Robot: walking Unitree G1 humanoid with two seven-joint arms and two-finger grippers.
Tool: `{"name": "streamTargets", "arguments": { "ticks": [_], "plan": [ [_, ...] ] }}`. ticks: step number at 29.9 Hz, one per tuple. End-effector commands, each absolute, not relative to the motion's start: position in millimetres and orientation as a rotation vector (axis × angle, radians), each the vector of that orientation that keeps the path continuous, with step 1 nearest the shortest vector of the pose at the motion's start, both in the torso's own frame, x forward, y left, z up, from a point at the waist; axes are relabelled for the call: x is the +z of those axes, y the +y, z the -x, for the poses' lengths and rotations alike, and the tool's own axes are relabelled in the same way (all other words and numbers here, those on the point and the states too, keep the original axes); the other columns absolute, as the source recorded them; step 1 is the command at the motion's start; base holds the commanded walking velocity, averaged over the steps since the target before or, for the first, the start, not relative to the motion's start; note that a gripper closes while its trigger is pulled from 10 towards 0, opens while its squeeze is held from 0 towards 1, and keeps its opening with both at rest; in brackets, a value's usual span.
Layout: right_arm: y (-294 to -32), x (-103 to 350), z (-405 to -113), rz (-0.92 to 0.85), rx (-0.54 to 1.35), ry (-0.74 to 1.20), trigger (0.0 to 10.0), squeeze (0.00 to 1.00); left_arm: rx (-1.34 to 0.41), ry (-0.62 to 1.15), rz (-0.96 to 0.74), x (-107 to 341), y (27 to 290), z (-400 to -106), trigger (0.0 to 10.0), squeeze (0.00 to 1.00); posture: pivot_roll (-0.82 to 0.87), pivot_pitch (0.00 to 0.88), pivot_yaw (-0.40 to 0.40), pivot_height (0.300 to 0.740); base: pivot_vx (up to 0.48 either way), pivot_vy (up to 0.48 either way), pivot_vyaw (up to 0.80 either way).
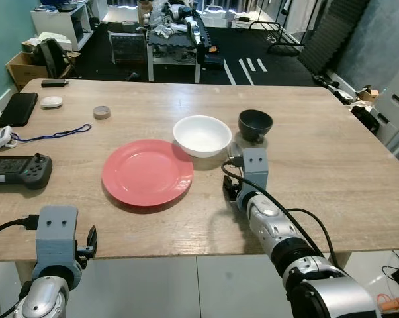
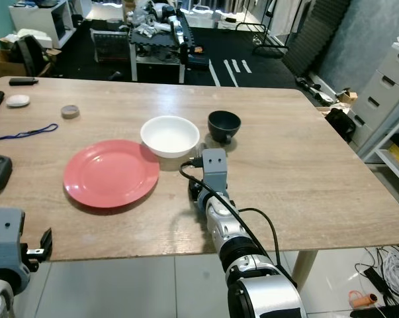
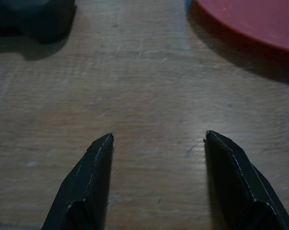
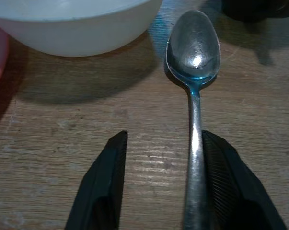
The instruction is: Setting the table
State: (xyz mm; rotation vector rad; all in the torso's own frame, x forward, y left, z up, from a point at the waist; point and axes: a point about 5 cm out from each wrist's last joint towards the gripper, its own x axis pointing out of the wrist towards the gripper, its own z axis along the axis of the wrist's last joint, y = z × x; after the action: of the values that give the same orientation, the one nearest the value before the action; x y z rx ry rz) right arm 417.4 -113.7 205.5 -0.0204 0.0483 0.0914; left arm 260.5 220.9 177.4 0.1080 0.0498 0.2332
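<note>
Right wrist view: spoon (image 4: 194,96) lies flat, its length along the open right gripper (image 4: 163,158), bowl-end beside the white bowl (image 4: 72,24).

Right arm (image 1: 278,232) stretched forward over table (image 1: 331,165), wrist angled down. Right gripper (image 4: 163,143) low above table surface, black fingers (image 4: 106,182) spread apart, spoon (image 4: 194,72) handle lying against inner face of one finger. Left arm (image 1: 53,265) drawn back at near table edge. Left gripper (image 3: 158,143) just above table, fingers (image 3: 86,182) wide apart, holding nothing.
</note>
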Motion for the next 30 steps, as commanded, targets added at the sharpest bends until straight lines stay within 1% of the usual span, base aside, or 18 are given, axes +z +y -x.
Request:
{"name": "streamTargets", "arguments": {
  "ticks": [1, 11, 17, 23, 27, 28, 29, 30],
  "plan": [
    [-124, 160, -407, 0.015, 0.05, 0.243, 0.0, 0.0, 0.253, 0.062, -0.113, 176, 224, -256, 10.0, 0.0, 0.21, 0.295, 0.034, 0.74, 0.0, 0.0, 0.0],
    [-136, 151, -404, -0.011, -0.025, 0.264, 0.0, 0.0, 0.248, 0.061, -0.112, 177, 224, -259, 10.0, 0.0, 0.2, 0.29, 0.039, 0.74, 0.0, 0.0, 0.0],
    [-151, 149, -402, -0.029, -0.128, 0.247, 0.0, 0.0, 0.246, 0.06, -0.112, 177, 224, -260, 10.0, 0.0, 0.2, 0.29, 0.043, 0.74, 0.0, 0.0, 0.0],
    [-155, 150, -402, -0.038, -0.158, 0.228, 0.0, 0.0, 0.245, 0.058, -0.111, 178, 223, -260, 10.0, 0.0, 0.2, 0.289, 0.044, 0.74, 0.0, 0.0, 0.0],
    [-152, 183, -409, -0.27, -0.103, 0.028, 0.0, 0.0, 0.237, 0.053, -0.102, 179, 222, -263, 10.0, 0.0, 0.2, 0.281, 0.045, 0.74, 0.0, 0.0, 0.0],
    [-152, 183, -409, -0.27, -0.103, 0.028, 0.0, 0.0, 0.237, 0.053, -0.102, 179, 222, -263, 10.0, 0.0, 0.2, 0.281, 0.045, 0.74, 0.0, 0.0, 0.0],
    [-152, 196, -409, -0.343, -0.083, -0.052, 0.0, 0.0, 0.232, 0.053, -0.092, 179, 221, -263, 10.0, 0.0, 0.19, 0.277, 0.045, 0.74, 0.0, 0.0, 0.0],
    [-152, 200, -409, -0.367, -0.078, -0.074, 0.0, 0.0, 0.229, 0.054, -0.088, 179, 221, -263, 10.0, 0.0, 0.19, 0.277, 0.045, 0.74, 0.0, 0.0, 0.0]
  ]
}}
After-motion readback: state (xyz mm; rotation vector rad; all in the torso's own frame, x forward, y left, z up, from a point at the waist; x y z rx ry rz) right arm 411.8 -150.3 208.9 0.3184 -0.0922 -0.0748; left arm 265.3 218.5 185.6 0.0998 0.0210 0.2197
